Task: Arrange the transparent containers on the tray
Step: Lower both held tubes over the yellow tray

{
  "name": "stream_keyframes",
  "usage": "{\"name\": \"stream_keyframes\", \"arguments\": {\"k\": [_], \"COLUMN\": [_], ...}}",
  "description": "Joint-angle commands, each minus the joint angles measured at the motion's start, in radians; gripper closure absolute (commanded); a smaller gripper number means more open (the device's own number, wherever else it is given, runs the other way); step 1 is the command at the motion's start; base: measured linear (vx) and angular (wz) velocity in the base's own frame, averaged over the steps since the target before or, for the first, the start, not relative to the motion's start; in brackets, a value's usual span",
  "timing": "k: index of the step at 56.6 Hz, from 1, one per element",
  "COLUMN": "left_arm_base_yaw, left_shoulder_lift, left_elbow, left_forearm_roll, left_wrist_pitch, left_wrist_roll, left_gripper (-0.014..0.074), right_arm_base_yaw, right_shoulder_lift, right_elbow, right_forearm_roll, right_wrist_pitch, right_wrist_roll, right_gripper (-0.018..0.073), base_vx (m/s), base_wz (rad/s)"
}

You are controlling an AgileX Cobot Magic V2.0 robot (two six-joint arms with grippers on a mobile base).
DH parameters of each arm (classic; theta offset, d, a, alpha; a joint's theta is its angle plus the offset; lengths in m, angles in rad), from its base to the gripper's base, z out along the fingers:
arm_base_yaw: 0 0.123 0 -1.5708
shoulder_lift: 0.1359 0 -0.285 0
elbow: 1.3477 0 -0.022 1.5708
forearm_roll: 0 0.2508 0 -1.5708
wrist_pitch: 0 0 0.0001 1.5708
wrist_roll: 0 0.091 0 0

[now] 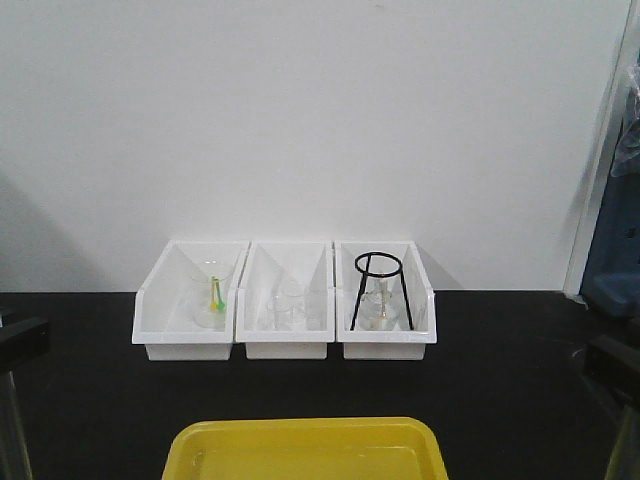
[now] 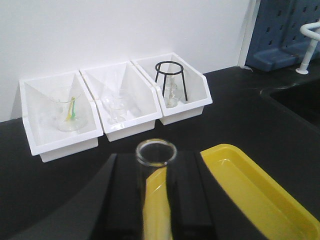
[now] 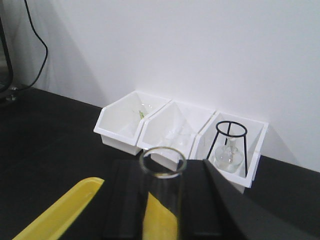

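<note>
The yellow tray (image 1: 305, 447) lies at the near edge of the black table, and its rim also shows in the left wrist view (image 2: 250, 175) and the right wrist view (image 3: 60, 212). My left gripper (image 2: 156, 170) is shut on a clear test tube (image 2: 156, 155), whose open mouth points up between the black fingers. My right gripper (image 3: 162, 175) is likewise shut on a second test tube (image 3: 162, 165). The tubes hang on either side of the tray. Both grippers show in part at the edges of the front view.
Three white bins stand side by side at the wall: the left bin (image 1: 190, 300) holds a beaker with a green-yellow item, the middle bin (image 1: 288, 300) holds clear glassware, the right bin (image 1: 385, 300) holds a black wire tripod over a flask. A blue rack (image 2: 285, 35) stands far right.
</note>
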Motion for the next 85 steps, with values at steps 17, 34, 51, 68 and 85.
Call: {"name": "stream_keyframes", "arguments": {"k": [17, 34, 51, 68, 85], "left_arm_base_yaw": [-0.006, -0.006, -0.006, -0.006, -0.006], "left_shoulder_lift": [0.096, 0.373, 0.615, 0.814, 0.883], "left_elbow": [-0.035, -0.057, -0.180, -0.185, -0.185], "left_forearm_roll": [-0.204, -0.419, -0.419, -0.448, -0.462], "left_wrist_pitch": [-0.127, -0.046, 0.021, -0.043, -0.029], "left_wrist_roll": [-0.078, 0.057, 0.087, 0.115, 0.122], "left_gripper": [0.0596, 0.0596, 0.0596, 0.0596, 0.0592], "right_arm_base_yaw": [-0.002, -0.002, -0.002, -0.002, -0.002], "right_shoulder_lift": [0.123, 0.466, 0.698, 0.807, 0.807], "right_elbow": [-0.076, -0.289, -0.318, -0.318, -0.318], "right_forearm_roll": [-0.006, 0.025, 0.092, 0.106, 0.107], "right_wrist_pitch": [-0.141, 0.027, 0.025, -0.002, -0.048], "right_wrist_roll": [0.188, 0.303, 0.303, 0.309, 0.309], "right_gripper": [0.0568, 0.0568, 0.0568, 0.0568, 0.0568], "base_vx": [0.00, 0.00, 0.00, 0.00, 0.00], "base_wz": [0.00, 0.00, 0.00, 0.00, 0.00]}}
